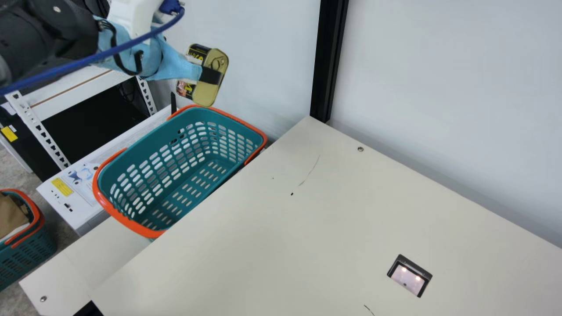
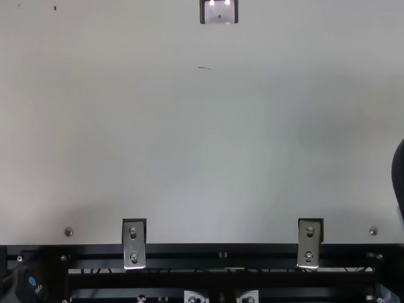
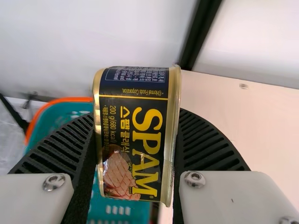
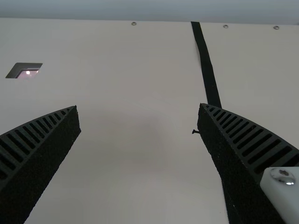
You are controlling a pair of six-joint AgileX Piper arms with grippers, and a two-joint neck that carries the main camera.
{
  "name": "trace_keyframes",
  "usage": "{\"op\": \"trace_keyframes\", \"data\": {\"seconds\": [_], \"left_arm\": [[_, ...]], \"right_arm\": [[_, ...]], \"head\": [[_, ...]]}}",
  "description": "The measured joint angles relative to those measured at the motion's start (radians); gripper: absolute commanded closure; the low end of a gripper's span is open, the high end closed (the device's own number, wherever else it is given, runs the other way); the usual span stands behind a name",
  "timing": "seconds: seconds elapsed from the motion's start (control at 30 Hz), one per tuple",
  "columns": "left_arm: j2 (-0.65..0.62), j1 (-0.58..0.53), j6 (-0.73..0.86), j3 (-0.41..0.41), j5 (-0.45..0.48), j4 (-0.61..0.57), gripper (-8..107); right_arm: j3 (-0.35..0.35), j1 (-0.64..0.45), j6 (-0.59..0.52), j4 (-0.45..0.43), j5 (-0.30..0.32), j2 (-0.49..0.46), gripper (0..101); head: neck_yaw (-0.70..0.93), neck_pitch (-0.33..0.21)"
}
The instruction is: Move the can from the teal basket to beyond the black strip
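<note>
High at the upper left of the main view, my left gripper (image 1: 203, 74) is shut on the can (image 1: 205, 95), which hangs tilted above the far end of the teal basket (image 1: 127, 221). In the left wrist view the can (image 3: 133, 140) sits between the ribbed fingers of my left gripper (image 3: 135, 126), its printed side facing the camera, with the teal basket (image 3: 58, 116) behind and below. My right gripper (image 4: 138, 108) stands open over the table in the right wrist view, nothing between its fingers. The black strip (image 4: 207, 70) runs along the table there, partly hidden by one finger.
The cream table (image 1: 281, 245) has a dark-framed recess (image 1: 409, 275) in its top. A black post (image 1: 329, 57) rises at the table's far corner, against the pale wall. A white metal rack (image 1: 41, 127) stands beyond the basket, and a second basket (image 1: 26, 259) is at the far left.
</note>
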Motion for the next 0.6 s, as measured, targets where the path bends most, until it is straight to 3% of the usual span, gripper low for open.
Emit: {"op": "trace_keyframes", "data": {"seconds": [0.3, 0.6], "left_arm": [[-0.072, -0.037, -0.057, 0.051, 0.221, -0.037, 89], [-0.087, -0.048, -0.048, 0.068, 0.238, -0.022, 89]], "right_arm": [[0.0, 0.0, 0.0, 0.0, 0.0, 0.0, 0], [0.0, 0.0, 0.0, 0.0, 0.0, 0.0, 0]], "head": [[0.0, 0.0], [0.0, 0.0]]}}
